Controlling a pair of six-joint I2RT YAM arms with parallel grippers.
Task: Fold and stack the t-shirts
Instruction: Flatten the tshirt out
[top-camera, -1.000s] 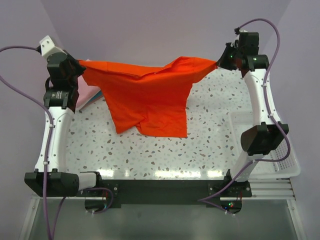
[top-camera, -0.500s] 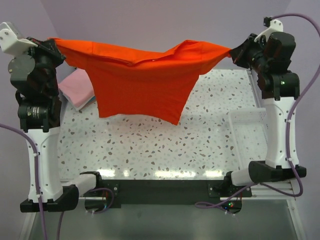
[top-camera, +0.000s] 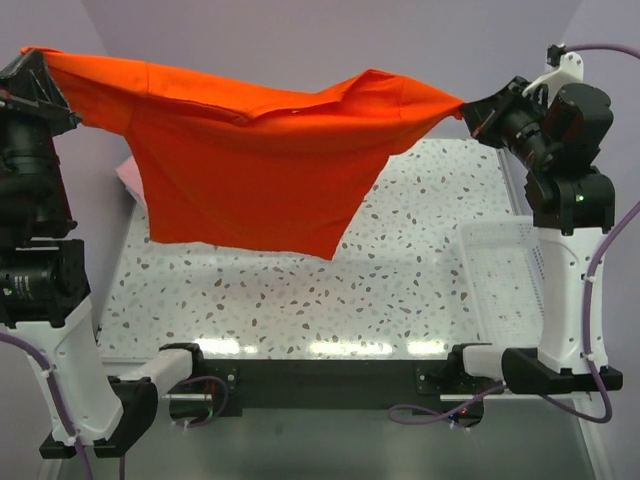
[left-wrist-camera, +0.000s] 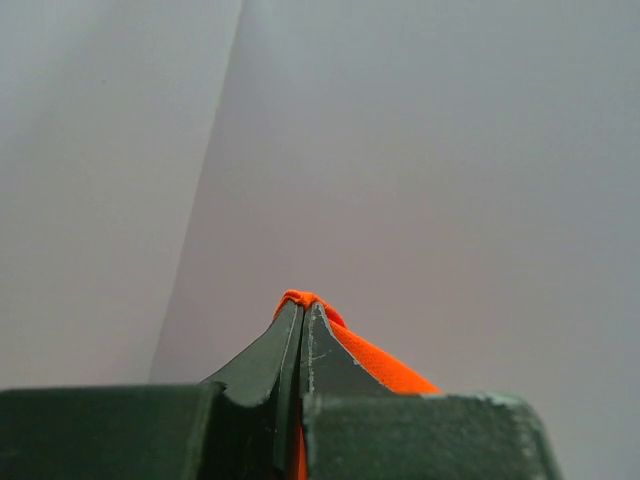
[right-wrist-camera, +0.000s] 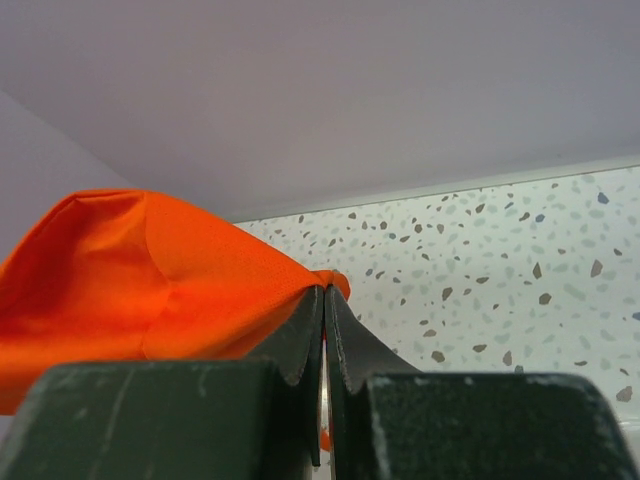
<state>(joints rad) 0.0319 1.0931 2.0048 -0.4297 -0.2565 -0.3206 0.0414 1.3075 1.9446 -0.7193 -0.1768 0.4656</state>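
Note:
An orange-red t-shirt (top-camera: 255, 160) hangs stretched in the air between both arms, high above the speckled table (top-camera: 400, 270). My left gripper (top-camera: 35, 62) is shut on its left corner at the top left; the pinched cloth (left-wrist-camera: 345, 345) shows at the fingertips in the left wrist view. At the right, my right gripper (top-camera: 470, 108) is shut on the other corner, with the shirt (right-wrist-camera: 150, 270) bunching left of the jaws. A sliver of pink folded t-shirt (top-camera: 126, 178) peeks out behind the hanging shirt's left edge.
A white mesh basket (top-camera: 505, 275) sits on the table's right side beside the right arm's upright link. Purple walls close in behind and on both sides. Arm bases and cables line the near edge.
Both arms have risen and spread apart, lifting the orange-red shirt clear of the table and pulling it wider. The left gripper moved furthest, up to the top left corner.

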